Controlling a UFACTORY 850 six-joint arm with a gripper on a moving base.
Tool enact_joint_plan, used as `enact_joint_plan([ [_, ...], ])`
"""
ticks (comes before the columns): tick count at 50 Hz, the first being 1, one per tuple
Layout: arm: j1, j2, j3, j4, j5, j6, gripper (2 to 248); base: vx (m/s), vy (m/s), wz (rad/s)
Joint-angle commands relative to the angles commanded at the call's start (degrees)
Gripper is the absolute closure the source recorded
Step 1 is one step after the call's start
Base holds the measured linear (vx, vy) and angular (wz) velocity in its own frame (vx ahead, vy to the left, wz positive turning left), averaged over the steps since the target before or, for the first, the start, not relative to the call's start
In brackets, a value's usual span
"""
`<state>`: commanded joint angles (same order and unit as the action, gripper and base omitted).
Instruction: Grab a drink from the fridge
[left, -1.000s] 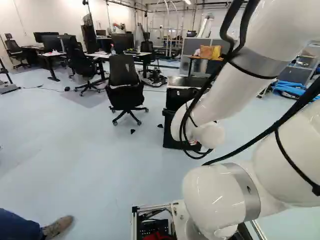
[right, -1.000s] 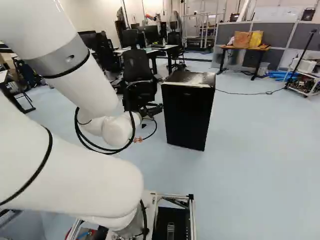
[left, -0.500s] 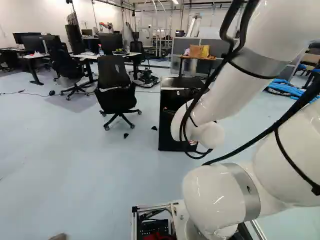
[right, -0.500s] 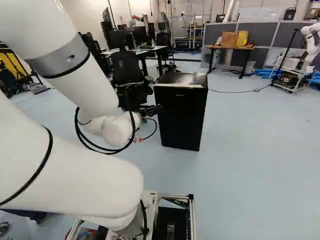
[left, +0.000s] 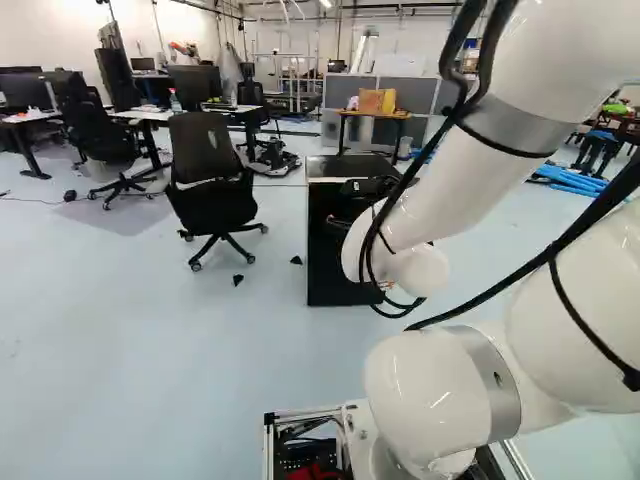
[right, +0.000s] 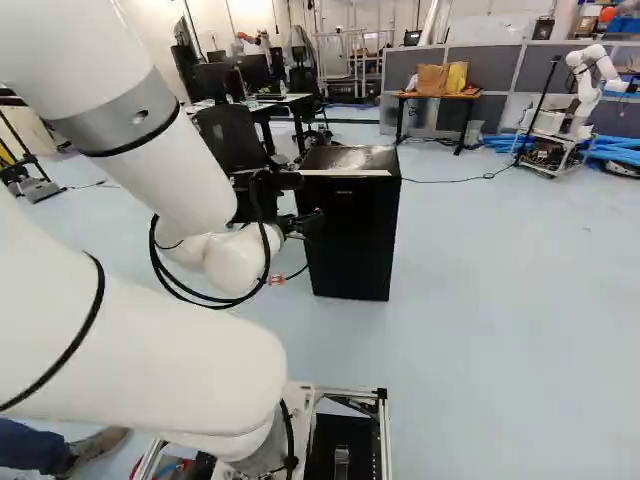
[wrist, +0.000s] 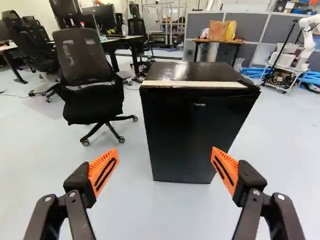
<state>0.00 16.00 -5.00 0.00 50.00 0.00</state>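
My tool (wrist: 164, 152) is standing spread wide, its orange pads (wrist: 106, 159) well apart and nothing between them. Ahead, the fridge (wrist: 197, 120) is waiting upright on the floor (wrist: 165, 215), its door (wrist: 200, 145) looking closed, with a pale strip (wrist: 192, 84) running along the top front edge. I'm seeing no drink; I'm guessing it is sitting inside. I'm expecting the fridge itself to be heavy, its door stiff at the seal and its smooth face slippery, so I'm favouring a door edge, though I can't tell which side is hinged. For the drink, I'm planning a level squeeze around the middle, firm enough for a slick can or bottle, gentle enough not to dent it. Behind the tool, my arm is reaching up and forward, its forearm (right: 165, 150) slanting down to the wrist (right: 235, 262), which is pointing the tool towards the fridge, somewhat downward.
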Motion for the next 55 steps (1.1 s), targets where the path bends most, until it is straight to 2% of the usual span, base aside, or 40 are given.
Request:
enact_joint_plan([
  [35,0.0,0.0,0.0,0.0,0.0,0.0,3,0.059,0.019,-0.174],
  [55,0.0,0.0,0.0,0.0,0.0,0.0,3,0.044,0.046,-0.018],
])
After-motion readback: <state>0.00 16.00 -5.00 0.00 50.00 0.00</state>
